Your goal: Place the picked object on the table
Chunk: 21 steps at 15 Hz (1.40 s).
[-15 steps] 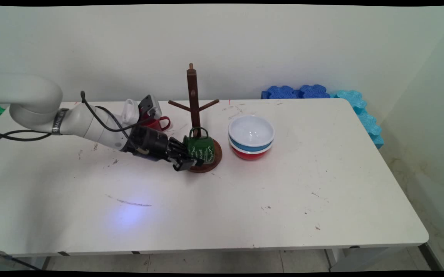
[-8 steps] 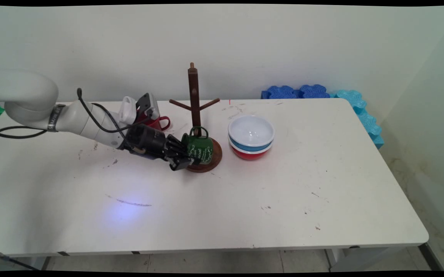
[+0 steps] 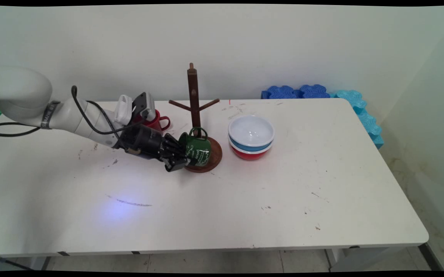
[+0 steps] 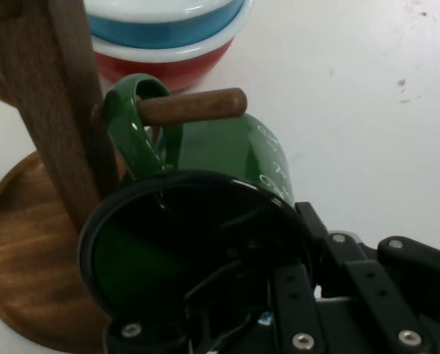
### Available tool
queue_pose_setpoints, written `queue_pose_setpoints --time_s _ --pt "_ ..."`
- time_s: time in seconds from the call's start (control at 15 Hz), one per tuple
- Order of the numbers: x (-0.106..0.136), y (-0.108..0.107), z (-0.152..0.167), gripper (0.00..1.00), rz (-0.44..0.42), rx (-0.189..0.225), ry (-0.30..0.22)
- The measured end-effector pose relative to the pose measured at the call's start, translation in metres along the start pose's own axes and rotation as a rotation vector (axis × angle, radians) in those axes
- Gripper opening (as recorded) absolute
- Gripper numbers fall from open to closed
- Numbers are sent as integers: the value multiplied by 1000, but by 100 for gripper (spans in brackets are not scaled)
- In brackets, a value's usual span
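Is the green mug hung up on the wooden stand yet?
Partly. The handle of the green mug is already looped over a peg of the wooden stand. The hand grips the mug's rim, and the mug hangs tilted. Letting go is probably what's left. A red mug stands on the table behind, unhung.

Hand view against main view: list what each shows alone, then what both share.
Hand view only: the green mug's handle hooked on a wooden peg, and its dark inside.
Main view only: the red mug behind the arm and the blue foam pieces.
Both: the mug tree, its round base, the stacked bowls, and the gripper clamping the green mug's rim.
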Motion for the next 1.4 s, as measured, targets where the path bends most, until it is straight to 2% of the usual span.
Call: queue_pose_setpoints --time_s 0.67,1.4 --pt "5 5 -7 0 59 -21 -9" --pt "11 8 -14 0 206 -32 -38"
